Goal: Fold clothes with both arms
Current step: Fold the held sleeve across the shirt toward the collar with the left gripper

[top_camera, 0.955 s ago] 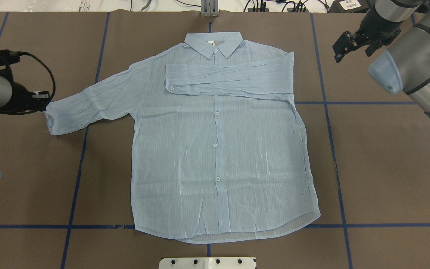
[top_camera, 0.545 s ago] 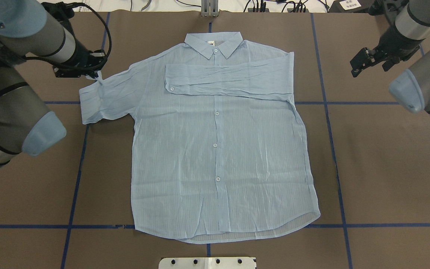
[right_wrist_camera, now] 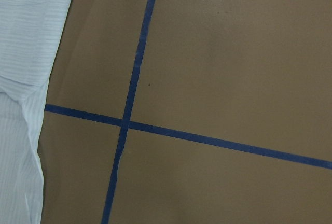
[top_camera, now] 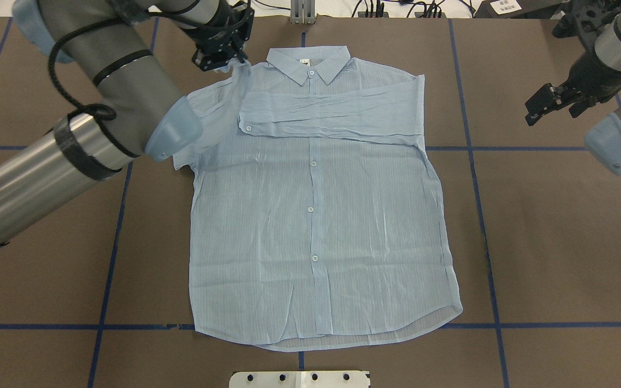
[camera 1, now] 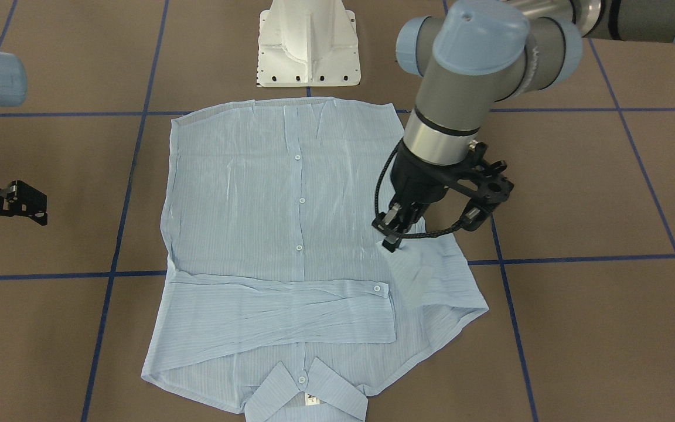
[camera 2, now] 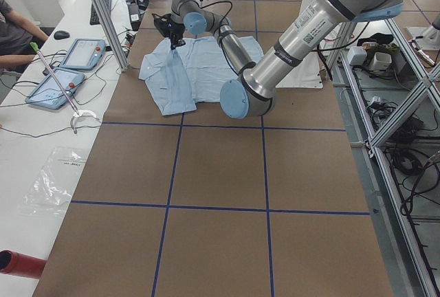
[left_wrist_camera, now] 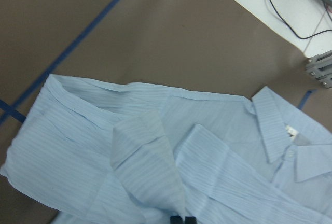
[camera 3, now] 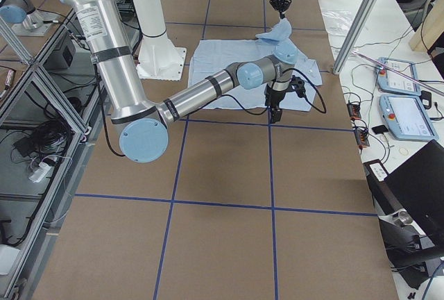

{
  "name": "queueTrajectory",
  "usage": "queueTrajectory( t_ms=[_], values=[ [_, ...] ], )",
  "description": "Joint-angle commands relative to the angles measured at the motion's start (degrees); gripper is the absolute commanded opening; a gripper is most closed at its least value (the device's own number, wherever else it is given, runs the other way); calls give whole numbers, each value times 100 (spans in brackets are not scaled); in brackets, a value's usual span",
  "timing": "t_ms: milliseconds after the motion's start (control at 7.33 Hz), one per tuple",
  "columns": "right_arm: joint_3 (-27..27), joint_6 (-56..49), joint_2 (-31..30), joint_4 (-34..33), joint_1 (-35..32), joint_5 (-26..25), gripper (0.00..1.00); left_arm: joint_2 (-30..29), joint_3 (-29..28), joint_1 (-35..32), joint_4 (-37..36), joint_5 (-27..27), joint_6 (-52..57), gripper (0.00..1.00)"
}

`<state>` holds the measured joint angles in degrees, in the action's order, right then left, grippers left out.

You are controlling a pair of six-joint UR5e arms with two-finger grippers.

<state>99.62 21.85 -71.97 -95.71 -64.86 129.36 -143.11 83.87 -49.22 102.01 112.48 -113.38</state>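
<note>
Shirt (top_camera: 316,215) flat at centre of overhead frame, collar toward the top, long axis top to bottom.
Left gripper (top_camera: 230,60) pinches lifted sleeve (camera 1: 419,278), upper left; right gripper (top_camera: 553,102) spread, upper right.

Brown table (top_camera: 558,242), blue tape grid (top_camera: 558,325), shirt (top_camera: 343,231) spread.

Overhead and front-facing views, opposite, steeply down on one shirt (top_camera: 343,226).
</note>
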Motion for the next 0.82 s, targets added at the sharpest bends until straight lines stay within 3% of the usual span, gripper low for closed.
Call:
queueTrajectory(
  t_ms=[0, 409, 682],
  values=[
    [-30, -14, -19, 17, -9, 2, 100, -499, -1002, 18, 1831, 37, -2093, 0],
    [-56, -14, -19, 17, -1, -59, 100, -183, -1013, 430, 1998, -50, -1952, 0],
    [-100, -14, -19, 17, -1, -68, 100, -226, -1309, 1122, 2259, -856, -1951, 0]
  ],
)
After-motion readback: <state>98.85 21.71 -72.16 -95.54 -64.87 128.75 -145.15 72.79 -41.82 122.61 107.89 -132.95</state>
